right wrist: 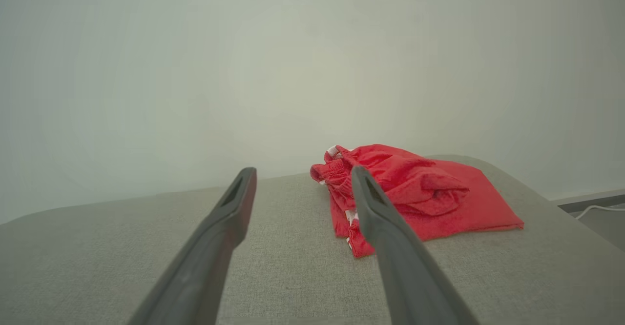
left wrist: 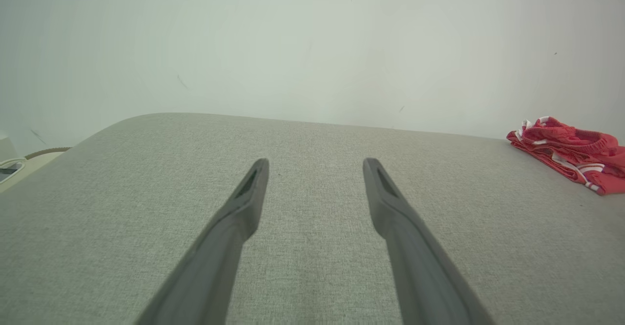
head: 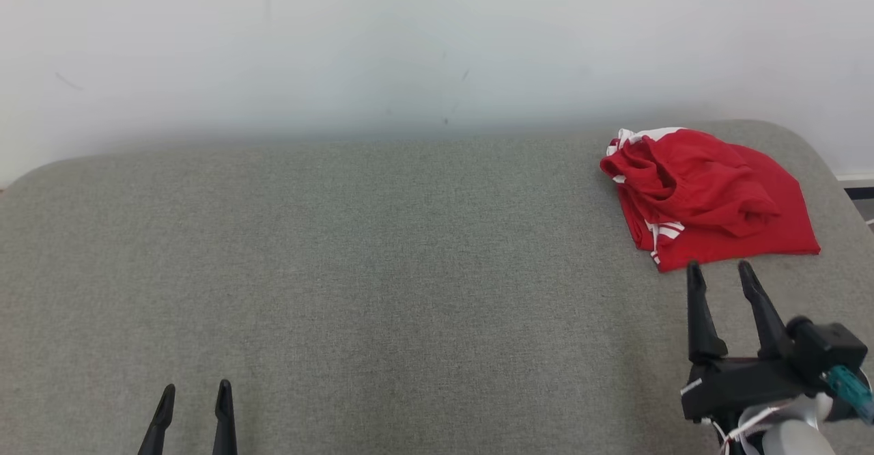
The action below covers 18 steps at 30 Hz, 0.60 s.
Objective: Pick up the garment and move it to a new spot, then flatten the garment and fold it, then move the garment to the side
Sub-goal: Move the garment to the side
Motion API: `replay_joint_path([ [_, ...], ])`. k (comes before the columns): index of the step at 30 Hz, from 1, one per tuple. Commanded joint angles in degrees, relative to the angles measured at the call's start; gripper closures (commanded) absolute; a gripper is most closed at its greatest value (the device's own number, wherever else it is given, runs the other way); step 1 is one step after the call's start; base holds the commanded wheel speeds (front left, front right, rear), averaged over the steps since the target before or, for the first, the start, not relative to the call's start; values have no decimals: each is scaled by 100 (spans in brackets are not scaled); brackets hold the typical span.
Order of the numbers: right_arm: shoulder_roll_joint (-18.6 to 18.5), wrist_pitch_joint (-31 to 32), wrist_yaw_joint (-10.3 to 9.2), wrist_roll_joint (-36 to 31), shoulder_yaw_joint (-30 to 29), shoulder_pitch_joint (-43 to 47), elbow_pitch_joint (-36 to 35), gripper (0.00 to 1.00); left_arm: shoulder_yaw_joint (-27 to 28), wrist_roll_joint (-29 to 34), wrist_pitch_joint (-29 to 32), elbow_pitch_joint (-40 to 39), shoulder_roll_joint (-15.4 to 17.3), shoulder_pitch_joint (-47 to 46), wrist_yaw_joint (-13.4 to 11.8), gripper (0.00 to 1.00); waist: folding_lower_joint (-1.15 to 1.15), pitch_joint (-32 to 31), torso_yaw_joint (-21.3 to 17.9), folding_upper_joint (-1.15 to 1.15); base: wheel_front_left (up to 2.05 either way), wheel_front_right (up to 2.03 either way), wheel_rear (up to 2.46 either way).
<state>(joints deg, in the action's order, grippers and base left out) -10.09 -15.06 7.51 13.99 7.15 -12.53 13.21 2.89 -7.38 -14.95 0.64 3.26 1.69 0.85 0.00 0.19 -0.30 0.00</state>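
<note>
The red garment (head: 710,199) lies crumpled at the upper right of the head view, by the table's (head: 382,257) far corner. The right claw (head: 719,268) stands open and empty just below its hem, and the left claw (head: 196,387) is open at lower left. A shallow pinch may catch one layer only, letting the bunch slip or slide off the edge.

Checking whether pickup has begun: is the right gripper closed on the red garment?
No, the right gripper stands open just short of the red garment, with nothing between its spread fingers.
</note>
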Motion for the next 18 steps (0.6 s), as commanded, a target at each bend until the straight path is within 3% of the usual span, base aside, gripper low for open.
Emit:
replay_joint_path([
  [1,35,27,-4,-66,-62,163,-89,0,23,-16,-27,16,-3,84,-27,0,0,-20,9,0,0,0,0],
  [11,226,324,-4,-371,158,845,-708,0,68,-37,-27,60,-13,162,-65,0,0,-76,-18,0,0,0,0],
  [18,402,307,-4,-433,360,1010,-718,0,67,-63,-27,106,-21,178,-84,0,0,-138,16,0,0,0,0],
])
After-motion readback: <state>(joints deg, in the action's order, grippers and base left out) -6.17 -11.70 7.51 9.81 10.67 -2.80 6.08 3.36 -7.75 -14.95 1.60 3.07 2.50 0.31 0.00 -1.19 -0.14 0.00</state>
